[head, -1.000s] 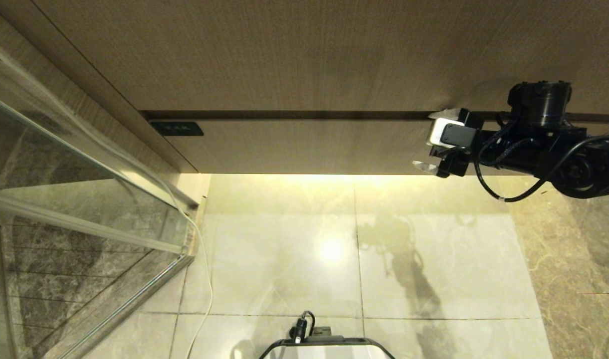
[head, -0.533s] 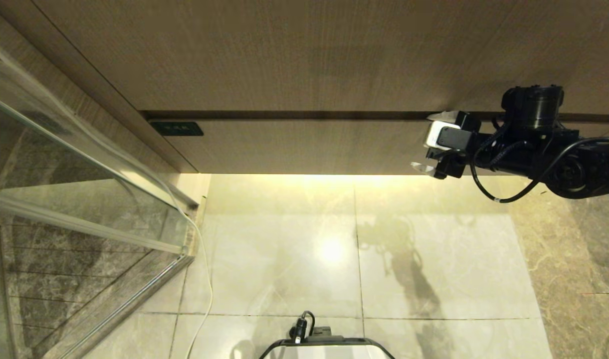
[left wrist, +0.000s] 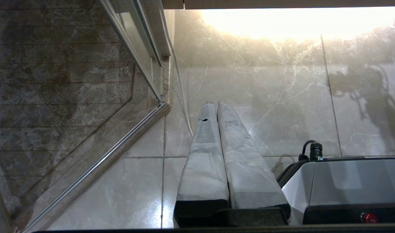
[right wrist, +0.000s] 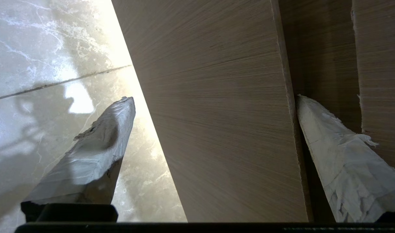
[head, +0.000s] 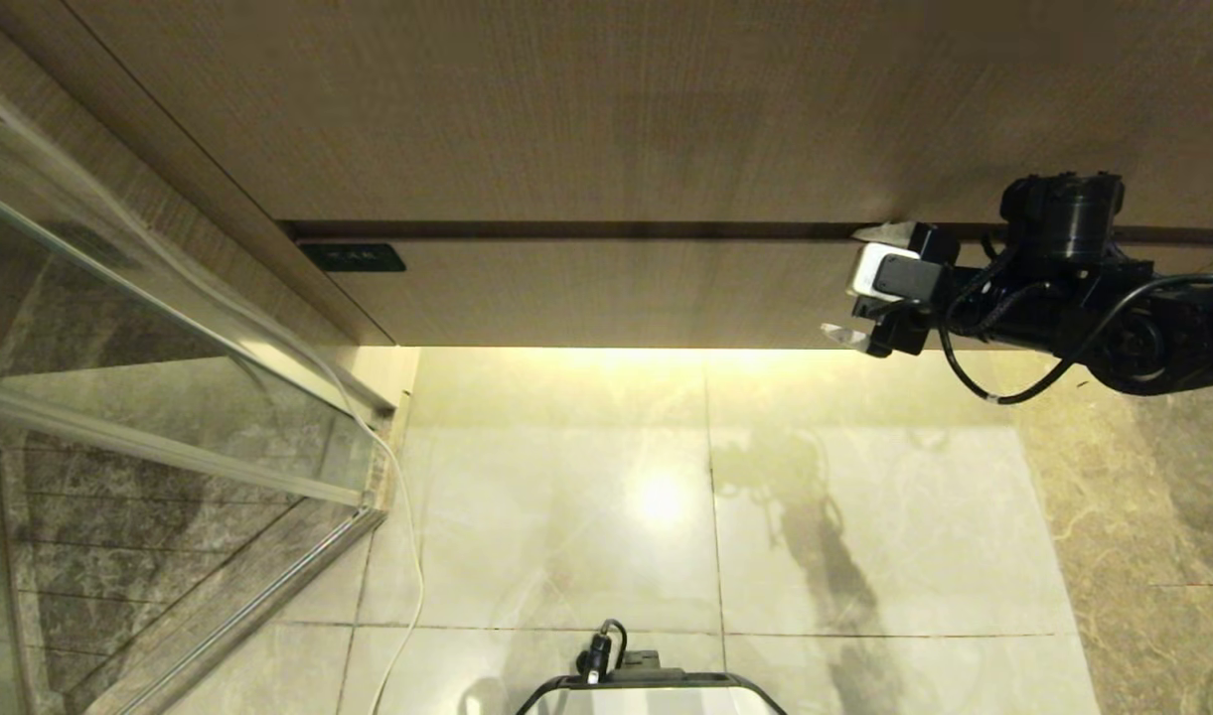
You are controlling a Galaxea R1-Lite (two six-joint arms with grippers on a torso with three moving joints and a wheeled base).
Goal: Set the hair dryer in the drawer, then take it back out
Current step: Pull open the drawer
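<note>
Drawer (head: 606,293) is shut, flat wood-grain front flush under the taller wood panel (head: 606,109), a thin dark gap line between them. One small dark label (head: 353,257) sits at the drawer front's left end. Hair dryer is not visible in any view, so cannot tell where it is.

Right hand (head: 864,288) is at the right end of the drawer front with its fingers spread wide. In the right wrist view one finger (right wrist: 343,161) sits in the dark gap at the front's top edge, and the other finger (right wrist: 90,158) hangs off the lower edge over the floor, so the front lies between them. Cannot tell whether either finger touches the wood; nothing is gripped.

Left hand (left wrist: 223,155) is parked low beside the robot base (left wrist: 346,181), its two fingers pressed together and holding nothing, pointing at the floor.

Around: one glass shower door (head: 149,328) with a metal frame on the left, one thin white cord (head: 407,556) running down along its edge, and a glossy marble tile floor (head: 566,497) with a bright light glare. The floor in front of the drawer has only the robot base on it.
</note>
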